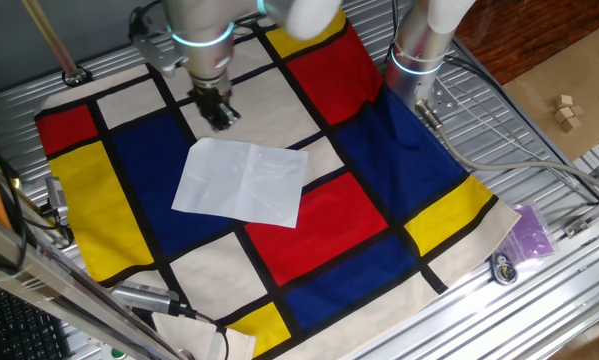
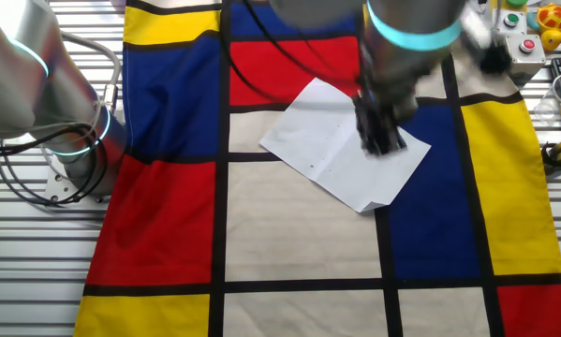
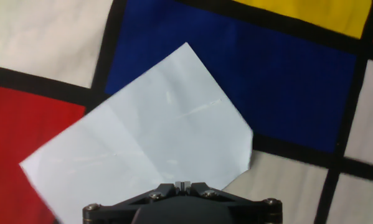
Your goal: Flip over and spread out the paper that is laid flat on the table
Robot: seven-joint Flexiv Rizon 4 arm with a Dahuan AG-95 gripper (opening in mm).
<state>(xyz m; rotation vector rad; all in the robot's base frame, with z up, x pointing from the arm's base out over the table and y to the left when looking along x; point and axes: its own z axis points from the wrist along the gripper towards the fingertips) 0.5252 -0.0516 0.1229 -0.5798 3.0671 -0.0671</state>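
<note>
The paper [image 1: 241, 181] lay mostly flat, with one corner folded over, on the cloth-draped counter [image 1: 539, 150], spread across a blue block, a cream panel and the edge of a red one, its fold creases faintly showing. The pincer [image 1: 217, 113] hung above the sheet's far edge in one fixed view; in the other fixed view it stood over the sheet's right part. It was not touching the paper. Nothing was visibly held, and the jaws stood together.

To do this step well, I judged the arm should work one corner or edge, not the middle. A thin sheet on soft cloth gives little to pinch, so the cloth may bunch or come up too. After turning it, a flat sweeping press would smooth the creases.

No brand, label or legible writing appeared on the paper or cloth.
</note>
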